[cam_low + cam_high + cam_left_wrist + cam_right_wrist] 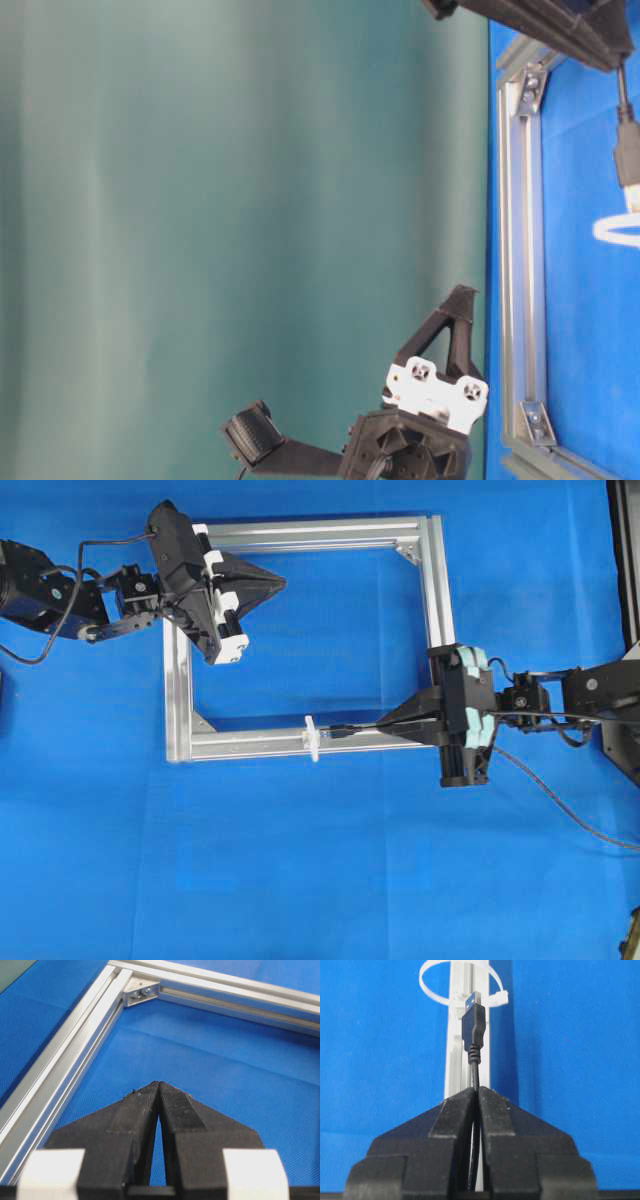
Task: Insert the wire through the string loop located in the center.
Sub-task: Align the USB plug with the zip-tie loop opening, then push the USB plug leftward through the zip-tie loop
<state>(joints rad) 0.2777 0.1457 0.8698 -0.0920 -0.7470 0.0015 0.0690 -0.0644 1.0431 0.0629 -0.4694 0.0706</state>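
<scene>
My right gripper (384,723) (476,1091) is shut on the wire (473,1022), a thin black cable ending in a dark plug with a metal tip. The plug (338,732) points left along the near rail. Its tip lies right at the mouth of the small white string loop (312,738) (499,998), which stands upright on that rail. In the table-level view the plug (630,160) ends just short of the string loop (612,231). My left gripper (283,580) (159,1085) is shut on nothing and hovers inside the frame's far left corner.
The silver aluminium frame (436,590) lies as a rectangle on the blue cloth, with corner brackets (141,992). The wire's slack (570,815) trails off to the right in front of my right arm. A black stand (625,560) borders the right edge.
</scene>
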